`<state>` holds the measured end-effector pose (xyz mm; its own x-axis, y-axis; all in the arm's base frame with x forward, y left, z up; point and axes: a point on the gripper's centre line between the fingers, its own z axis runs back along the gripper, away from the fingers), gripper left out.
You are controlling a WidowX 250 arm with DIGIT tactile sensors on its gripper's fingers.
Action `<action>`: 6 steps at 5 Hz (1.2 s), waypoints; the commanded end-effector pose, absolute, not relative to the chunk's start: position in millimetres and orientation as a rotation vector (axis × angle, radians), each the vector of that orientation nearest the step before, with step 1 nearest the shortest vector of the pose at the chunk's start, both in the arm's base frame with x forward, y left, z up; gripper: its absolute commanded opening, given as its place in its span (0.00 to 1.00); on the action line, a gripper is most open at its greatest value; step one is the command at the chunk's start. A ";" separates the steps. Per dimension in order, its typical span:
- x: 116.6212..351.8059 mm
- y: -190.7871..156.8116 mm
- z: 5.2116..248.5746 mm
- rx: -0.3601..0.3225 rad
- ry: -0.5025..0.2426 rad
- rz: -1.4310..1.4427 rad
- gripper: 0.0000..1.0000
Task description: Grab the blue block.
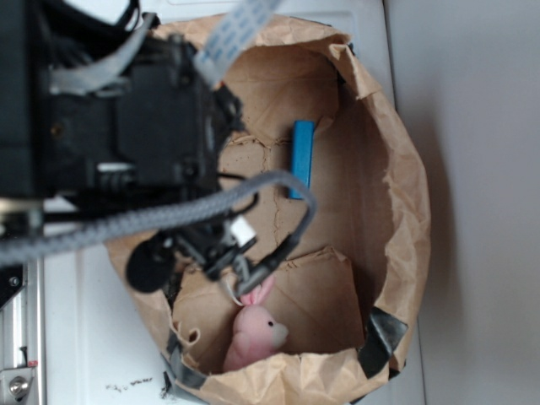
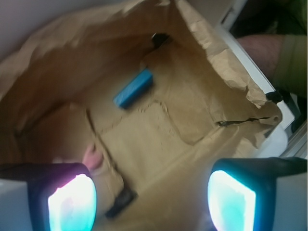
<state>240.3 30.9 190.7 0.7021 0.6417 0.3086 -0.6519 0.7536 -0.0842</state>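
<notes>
While the fingers (image 2: 151, 192) gaped wide and empty, the blue block (image 2: 133, 89) looked stiff, light, best pinched across its narrow middle.

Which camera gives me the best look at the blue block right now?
The wrist view: the blue block lies whole and unobstructed on the bag floor, ahead of the open gripper. The exterior view shows it too, but the arm crowds it.

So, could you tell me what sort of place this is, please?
Probably a lab test rig: a white surface holds a torn brown paper bag containing a blue block and pink plush bunny, the open gripper above.
</notes>
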 end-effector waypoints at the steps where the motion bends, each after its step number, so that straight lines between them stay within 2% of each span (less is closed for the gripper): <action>1: 249.0 54.0 173.4 -0.028 -0.339 1.025 1.00; 5: 249.0 54.0 173.4 -0.028 -0.339 1.025 1.00; 6: 271.5 62.2 153.5 0.012 -0.343 1.068 1.00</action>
